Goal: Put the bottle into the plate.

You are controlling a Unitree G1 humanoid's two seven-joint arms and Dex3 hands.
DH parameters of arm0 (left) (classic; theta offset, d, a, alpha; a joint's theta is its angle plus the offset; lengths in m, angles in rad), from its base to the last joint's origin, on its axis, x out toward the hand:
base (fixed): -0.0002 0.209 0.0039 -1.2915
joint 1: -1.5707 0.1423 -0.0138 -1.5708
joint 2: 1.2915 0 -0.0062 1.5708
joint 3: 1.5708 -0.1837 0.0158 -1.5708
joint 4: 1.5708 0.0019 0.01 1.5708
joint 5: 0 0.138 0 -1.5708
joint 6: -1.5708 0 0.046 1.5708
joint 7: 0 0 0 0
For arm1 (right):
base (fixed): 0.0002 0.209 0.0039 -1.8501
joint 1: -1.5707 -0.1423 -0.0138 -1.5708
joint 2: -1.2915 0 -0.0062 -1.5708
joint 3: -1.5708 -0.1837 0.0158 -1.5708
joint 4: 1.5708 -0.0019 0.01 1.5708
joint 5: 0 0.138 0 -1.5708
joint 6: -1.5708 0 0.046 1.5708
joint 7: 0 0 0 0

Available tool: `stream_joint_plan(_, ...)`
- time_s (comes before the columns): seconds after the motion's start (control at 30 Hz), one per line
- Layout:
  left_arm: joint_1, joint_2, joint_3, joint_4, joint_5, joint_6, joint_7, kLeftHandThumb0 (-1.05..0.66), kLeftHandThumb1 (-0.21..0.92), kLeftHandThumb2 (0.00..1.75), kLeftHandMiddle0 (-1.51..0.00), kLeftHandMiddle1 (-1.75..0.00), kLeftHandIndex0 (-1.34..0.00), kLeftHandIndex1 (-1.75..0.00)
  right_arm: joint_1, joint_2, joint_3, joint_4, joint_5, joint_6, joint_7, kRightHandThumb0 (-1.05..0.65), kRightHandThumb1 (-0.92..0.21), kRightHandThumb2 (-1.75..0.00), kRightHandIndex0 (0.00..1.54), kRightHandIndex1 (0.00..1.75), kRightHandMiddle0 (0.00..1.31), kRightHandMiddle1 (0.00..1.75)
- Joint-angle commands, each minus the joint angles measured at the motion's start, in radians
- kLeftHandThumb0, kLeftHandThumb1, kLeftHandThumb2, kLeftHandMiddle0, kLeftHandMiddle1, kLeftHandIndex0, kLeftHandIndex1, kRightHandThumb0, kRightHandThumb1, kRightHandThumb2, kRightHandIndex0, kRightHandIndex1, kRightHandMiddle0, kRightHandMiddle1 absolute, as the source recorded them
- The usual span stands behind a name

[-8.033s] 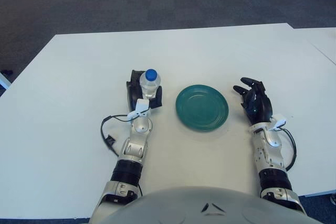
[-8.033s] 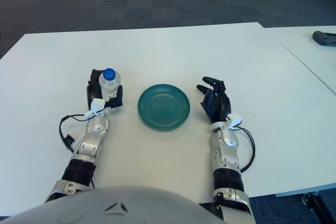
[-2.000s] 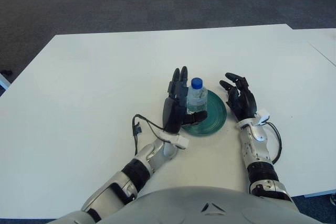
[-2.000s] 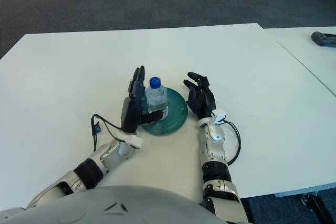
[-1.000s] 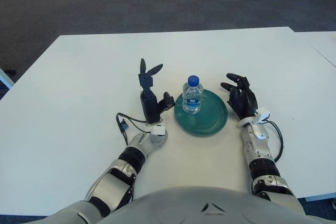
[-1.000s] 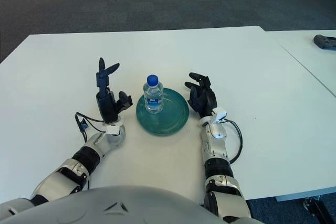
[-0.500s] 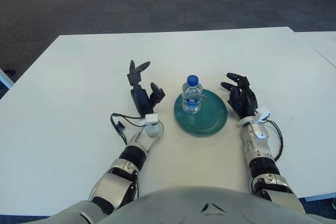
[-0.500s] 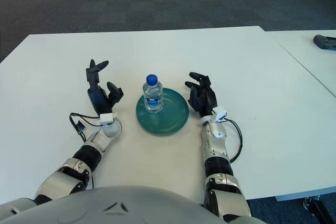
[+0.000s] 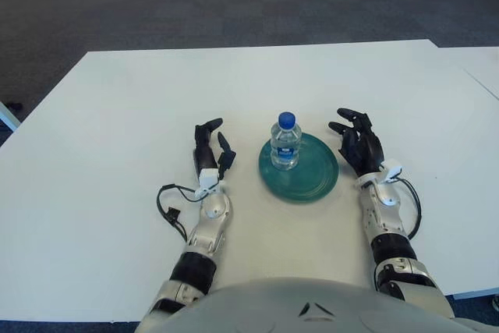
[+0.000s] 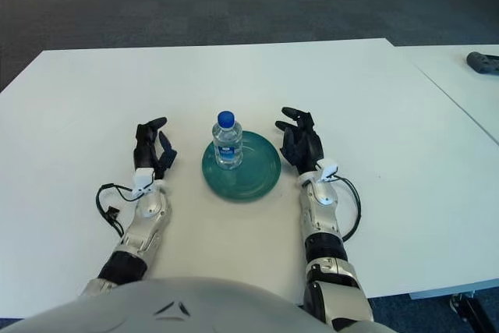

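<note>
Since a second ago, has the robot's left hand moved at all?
Yes. The left hand has dropped lower and drawn further left, away from the green plate, where the bottle stands upright. Its fingers are open, holding nothing.

Both views come from my head, looking forward and down over the white rectangular table (image 9: 101, 115); my grey chest fills the bottom edge. The table's far edge sits high in each view, dark carpet beyond it. The eyes sit side by side, so the views share nearly everything: my black left hand (image 9: 207, 149), my black right hand (image 9: 359, 144), and the round teal plate (image 10: 253, 179) between them. Only the right eye catches a dark object (image 10: 483, 62) on the neighbouring table.
</note>
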Motion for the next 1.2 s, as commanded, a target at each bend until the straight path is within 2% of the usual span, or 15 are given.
stream_joint_plan(0.0, 0.108, 0.008, 0.042, -0.022, -0.078, 0.174, -0.098, -0.59, 0.92, 0.78, -0.44, -0.74, -0.17, -1.1, 0.159, 0.032, -0.017, 0.142, 0.018, 0.037, 0.002, -0.53, -0.87, -0.79, 0.48, 1.05, 0.09, 1.12)
stream_joint_plan(0.1, 0.118, 0.003, 0.081, -0.036, -0.082, 0.189, -0.105, -0.58, 0.92, 0.8, -0.46, -0.74, -0.2, -1.11, 0.164, 0.035, -0.015, 0.131, 0.023, 0.038, 0.015, -0.54, -0.87, -0.79, 0.49, 1.04, 0.08, 1.11)
stream_joint_plan(0.33, 0.117, -0.011, 0.123, -0.036, -0.045, 0.188, -0.106, -0.56, 0.92, 0.85, -0.53, -0.78, -0.28, -1.16, 0.163, 0.032, -0.021, 0.136, 0.029, 0.041, 0.031, -0.55, -0.86, -0.77, 0.49, 1.06, 0.09, 1.1)
stream_joint_plan(0.63, 0.117, -0.019, 0.145, -0.019, -0.016, 0.146, -0.134, -0.53, 0.92, 0.77, -0.59, -0.84, -0.39, -1.18, 0.159, 0.031, -0.024, 0.142, 0.022, 0.038, 0.032, -0.56, -0.88, -0.73, 0.47, 1.06, 0.09, 1.1)
stream_joint_plan(0.93, 0.137, 0.007, 0.16, 0.014, -0.079, 0.081, -0.326, -0.52, 0.9, 0.69, -0.57, -0.82, -0.36, -1.14, 0.159, 0.032, -0.026, 0.137, 0.023, 0.046, 0.032, -0.54, -0.88, -0.73, 0.47, 1.06, 0.1, 1.1)
stream_joint_plan(1.17, 0.143, 0.038, 0.174, 0.015, -0.133, 0.098, -0.464, -0.45, 0.78, 0.81, -0.62, -0.79, -0.42, -1.11, 0.161, 0.032, -0.026, 0.129, 0.021, 0.051, 0.027, -0.54, -0.88, -0.74, 0.47, 1.05, 0.1, 1.1)
